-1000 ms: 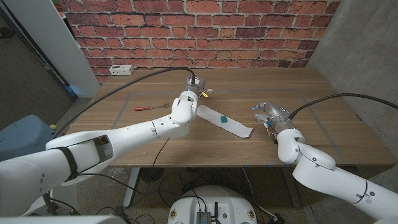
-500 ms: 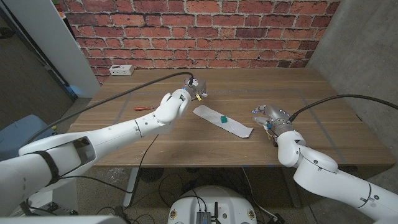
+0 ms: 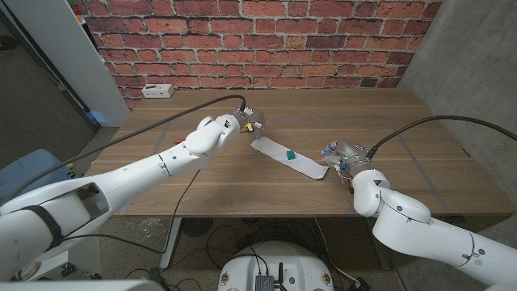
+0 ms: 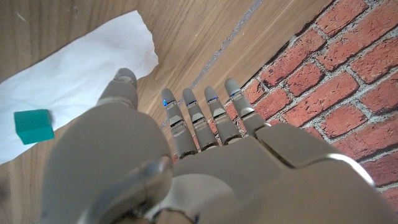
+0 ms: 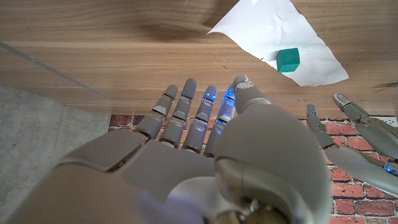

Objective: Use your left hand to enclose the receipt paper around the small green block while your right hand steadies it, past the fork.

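The white receipt paper (image 3: 292,158) lies slantwise at the table's middle, with the small green block (image 3: 289,153) on it. My left hand (image 3: 245,122) hovers just beyond the paper's far left end, fingers spread and holding nothing. My right hand (image 3: 338,153) is just past the paper's right end, fingers straight and empty; whether it touches the paper I cannot tell. In the left wrist view, my left hand (image 4: 186,143) reaches past the paper (image 4: 74,68) and block (image 4: 32,126). In the right wrist view, my right hand (image 5: 205,124) points at the paper (image 5: 273,28) and block (image 5: 288,59).
A white box (image 3: 156,90) sits at the table's far left corner, near the brick wall (image 3: 266,32). A blue bin (image 3: 32,174) stands on the floor to the left. Grey tape lines mark the wooden table (image 3: 404,121).
My left hand has come closer to the paper's left end. My right hand has edged closer to the paper's right end. Paper and block have stayed put.
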`<state>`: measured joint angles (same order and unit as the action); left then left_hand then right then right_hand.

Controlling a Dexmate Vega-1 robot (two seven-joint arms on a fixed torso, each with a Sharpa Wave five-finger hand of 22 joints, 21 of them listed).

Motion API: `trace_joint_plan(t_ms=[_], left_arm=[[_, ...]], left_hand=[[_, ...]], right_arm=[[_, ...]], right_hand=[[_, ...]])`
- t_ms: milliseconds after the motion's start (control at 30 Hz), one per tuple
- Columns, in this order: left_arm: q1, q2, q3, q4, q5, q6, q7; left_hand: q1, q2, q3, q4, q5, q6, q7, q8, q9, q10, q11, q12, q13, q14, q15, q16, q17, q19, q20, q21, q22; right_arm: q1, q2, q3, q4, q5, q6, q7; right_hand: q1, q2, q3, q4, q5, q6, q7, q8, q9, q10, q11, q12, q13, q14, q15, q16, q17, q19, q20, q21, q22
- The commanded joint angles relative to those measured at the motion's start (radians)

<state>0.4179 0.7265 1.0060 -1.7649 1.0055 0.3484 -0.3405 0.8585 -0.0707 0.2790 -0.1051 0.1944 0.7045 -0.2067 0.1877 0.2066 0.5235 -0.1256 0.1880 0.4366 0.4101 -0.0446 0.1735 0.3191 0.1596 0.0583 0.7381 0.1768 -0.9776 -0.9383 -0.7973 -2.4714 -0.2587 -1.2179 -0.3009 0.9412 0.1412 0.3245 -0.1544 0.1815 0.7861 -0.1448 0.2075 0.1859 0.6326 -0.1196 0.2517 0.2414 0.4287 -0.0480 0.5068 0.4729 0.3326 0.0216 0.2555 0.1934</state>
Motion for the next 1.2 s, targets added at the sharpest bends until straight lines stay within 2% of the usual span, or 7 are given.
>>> trace_joint_plan(t_ms=[33,333,567,633,700,1000,1200], left_arm=[[0.054,0.033,-0.065,-0.026,0.097,-0.118,-0.053],[0.104,0.048,-0.081,-0.014,0.220,-0.164,0.067],[0.126,0.039,-0.086,0.041,0.273,-0.196,0.187],[0.125,0.033,-0.084,0.062,0.273,-0.208,0.192],[0.122,0.028,-0.083,0.074,0.270,-0.220,0.187],[0.124,0.015,-0.078,0.122,0.267,-0.246,0.246],[0.118,0.000,-0.070,0.166,0.255,-0.261,0.300]], left_hand=[[0.007,-0.031,-0.011,-0.010,0.012,-0.012,-0.013,-0.005,-0.002,-0.020,-0.009,0.001,-0.003,-0.027,-0.081,0.001,-0.013,-0.012,0.000,-0.012,0.002],[0.065,-0.027,-0.008,-0.039,0.043,0.052,-0.013,0.020,-0.008,-0.021,-0.042,0.020,-0.019,-0.048,-0.100,0.021,-0.051,-0.014,-0.010,-0.036,0.002],[0.094,-0.008,-0.004,-0.044,0.049,0.115,-0.013,0.034,-0.011,0.005,-0.041,0.033,-0.028,-0.028,-0.119,0.034,-0.067,0.004,-0.023,-0.041,0.002],[0.097,-0.005,-0.006,-0.043,0.049,0.098,-0.012,0.023,-0.012,0.000,-0.047,0.032,-0.030,-0.025,-0.122,0.037,-0.071,0.008,-0.027,-0.043,0.003],[0.099,-0.012,-0.016,-0.042,0.048,0.015,-0.011,-0.011,-0.015,-0.025,-0.047,0.027,-0.031,-0.031,-0.122,0.037,-0.079,0.010,-0.027,-0.051,0.003],[0.090,-0.040,-0.036,-0.042,0.056,-0.053,-0.011,-0.018,-0.014,-0.054,-0.048,0.027,-0.031,-0.046,-0.113,0.029,-0.091,0.007,-0.026,-0.064,0.004],[0.110,-0.008,-0.025,-0.038,0.069,0.031,-0.011,0.023,-0.011,0.001,-0.055,0.059,-0.031,0.004,-0.135,0.050,-0.096,0.030,-0.035,-0.066,0.006]], right_arm=[[0.091,0.037,-0.117,-0.017,0.035,-0.128,-0.013],[0.091,0.071,-0.139,-0.003,0.079,-0.142,-0.086],[0.087,0.078,-0.141,-0.003,0.108,-0.146,-0.129],[0.086,0.078,-0.138,-0.003,0.119,-0.143,-0.136],[0.089,0.078,-0.141,-0.002,0.126,-0.147,-0.143],[0.104,0.074,-0.141,0.002,0.165,-0.151,-0.164],[0.119,0.070,-0.145,0.004,0.182,-0.153,-0.172]], right_hand=[[0.009,-0.001,0.011,0.002,0.006,0.006,-0.004,0.003,0.001,0.011,-0.002,0.005,0.001,-0.015,-0.133,-0.017,-0.007,0.001,0.001,0.005,0.002],[0.002,-0.002,0.015,0.007,0.007,-0.006,-0.003,-0.006,0.001,0.006,0.005,0.001,-0.002,-0.013,-0.133,-0.033,-0.018,0.000,0.001,0.005,0.002],[-0.003,-0.002,0.013,0.009,0.006,-0.008,-0.002,-0.008,0.001,0.002,0.003,-0.002,-0.003,-0.012,-0.137,-0.034,-0.017,-0.001,0.002,0.006,0.002],[-0.003,-0.003,0.013,0.009,0.006,-0.010,-0.002,-0.008,0.001,0.001,0.000,-0.003,-0.003,-0.010,-0.136,-0.034,-0.017,-0.001,0.002,0.005,0.002],[-0.004,-0.003,0.012,0.010,0.006,-0.009,-0.002,-0.008,0.001,0.003,0.008,-0.002,-0.004,-0.011,-0.136,-0.035,-0.017,-0.001,0.002,0.006,0.002],[-0.010,-0.002,0.010,0.012,0.005,-0.013,-0.001,-0.011,0.001,-0.002,0.004,-0.006,-0.005,-0.008,-0.135,-0.034,-0.014,-0.004,0.003,0.005,0.002],[-0.011,-0.001,0.009,0.012,0.005,-0.015,0.001,-0.011,0.001,0.001,0.003,-0.005,-0.006,-0.008,-0.137,-0.035,-0.013,-0.004,0.003,0.005,0.002]])
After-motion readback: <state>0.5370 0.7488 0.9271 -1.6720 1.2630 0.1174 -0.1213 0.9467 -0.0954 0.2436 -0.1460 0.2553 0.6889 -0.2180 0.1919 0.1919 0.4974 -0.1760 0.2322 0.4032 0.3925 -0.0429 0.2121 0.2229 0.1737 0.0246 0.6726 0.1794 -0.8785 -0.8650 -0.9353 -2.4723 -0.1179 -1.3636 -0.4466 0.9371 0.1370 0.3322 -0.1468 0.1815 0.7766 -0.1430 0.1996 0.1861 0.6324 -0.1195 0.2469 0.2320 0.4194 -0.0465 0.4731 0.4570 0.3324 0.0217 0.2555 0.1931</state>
